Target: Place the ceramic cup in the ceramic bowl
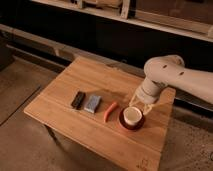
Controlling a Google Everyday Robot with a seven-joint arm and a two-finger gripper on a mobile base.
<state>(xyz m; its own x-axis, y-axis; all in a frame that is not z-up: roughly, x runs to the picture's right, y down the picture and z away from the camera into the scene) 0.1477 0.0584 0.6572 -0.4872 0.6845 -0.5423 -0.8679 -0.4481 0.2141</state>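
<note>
- Wooden table (75, 107): bears everything listed here.
- Dark flat block (77, 99): lies left of centre, away from the work.
- Grey-blue rectangular block (92, 103): just beside it, also idle.
- Orange carrot-like piece (110, 111): lies slantwise, near the bowl.
- Ceramic bowl (123, 124): red-orange, holds the cup.
- Ceramic cup (132, 116): cream-white, upright inside the bowl, apparently delivered.
- Gripper (139, 103): directly above the cup; it does not clasp the rim.

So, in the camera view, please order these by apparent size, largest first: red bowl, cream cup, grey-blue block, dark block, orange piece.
1. Red bowl, under the gripper
2. Cream cup, standing in the bowl
3. Grey-blue block and orange piece: too alike to rank
4. Dark block
</note>
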